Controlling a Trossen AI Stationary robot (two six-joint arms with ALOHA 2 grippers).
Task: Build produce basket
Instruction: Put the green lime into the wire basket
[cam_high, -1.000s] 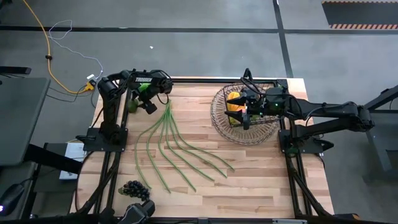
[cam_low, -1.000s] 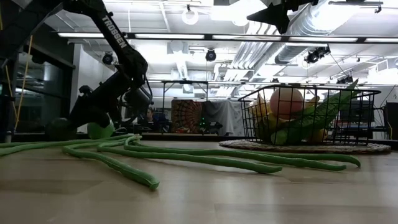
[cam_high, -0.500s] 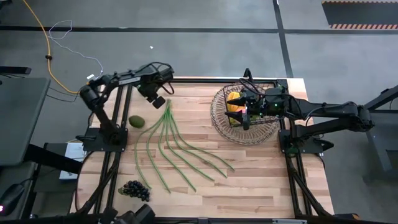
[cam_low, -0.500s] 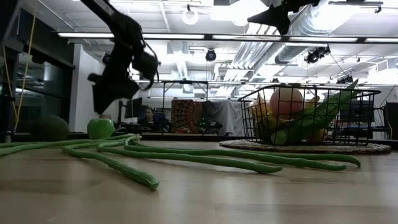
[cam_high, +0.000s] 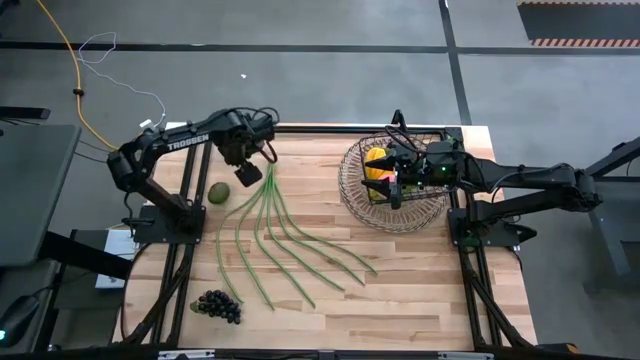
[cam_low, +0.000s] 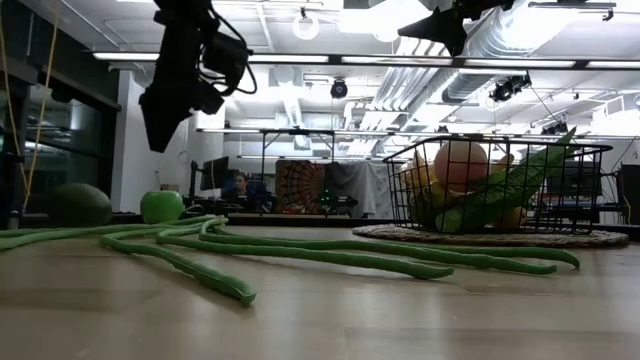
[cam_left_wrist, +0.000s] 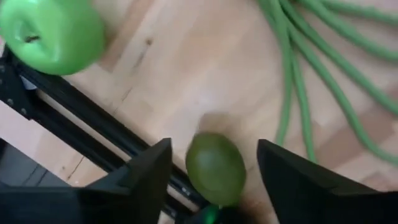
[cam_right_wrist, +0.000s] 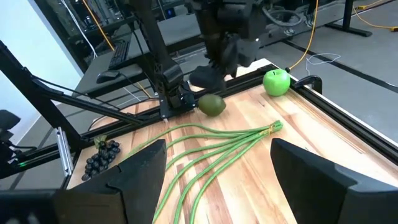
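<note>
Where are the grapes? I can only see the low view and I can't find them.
Observer: The dark grapes lie at the table corner on the left arm's side, past the loose ends of the long green beans.
Operator: What is the right pincer doing?
Observer: The right pincer hangs over the basket, open and empty.
Operator: What about the left one?
Observer: The left pincer is open, and its wrist view shows the avocado between its fingers.

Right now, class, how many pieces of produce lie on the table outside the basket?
4: an avocado by the left edge, a green apple at the far left corner, the long green beans fanned across the middle, and dark grapes at the near left. Others may be hidden.
</note>
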